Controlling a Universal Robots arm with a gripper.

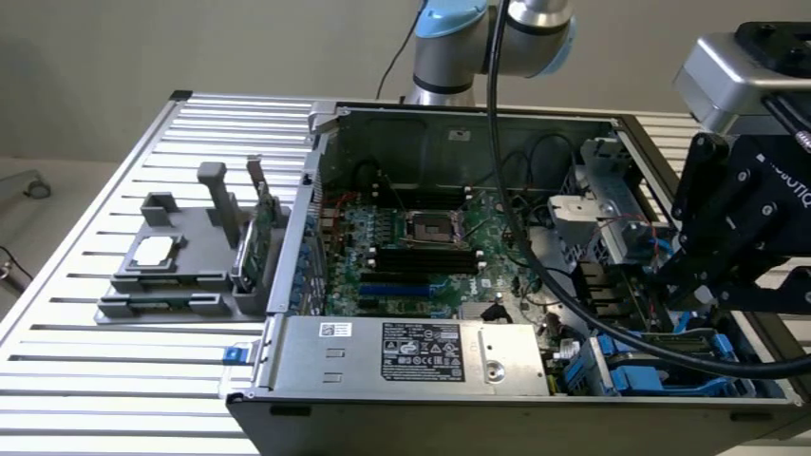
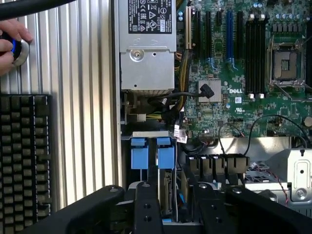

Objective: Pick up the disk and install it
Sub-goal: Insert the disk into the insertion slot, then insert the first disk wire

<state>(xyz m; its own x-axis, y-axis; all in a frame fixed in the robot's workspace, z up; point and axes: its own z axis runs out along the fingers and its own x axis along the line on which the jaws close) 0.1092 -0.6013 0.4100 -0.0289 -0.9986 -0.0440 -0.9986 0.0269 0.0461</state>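
Disk (image 2: 166,187) stands on edge in drive bay at corner of case (image 1: 507,423), blue carrier around it. Tool (image 2: 171,207) hangs low over bay, right at disk; clamped or loose, cannot tell. Judged stiff, dense, shock-sensitive, label face slick. Best hold: carrier's plastic sides, not connector end. Case sits on slatted surface (image 1: 114,370).
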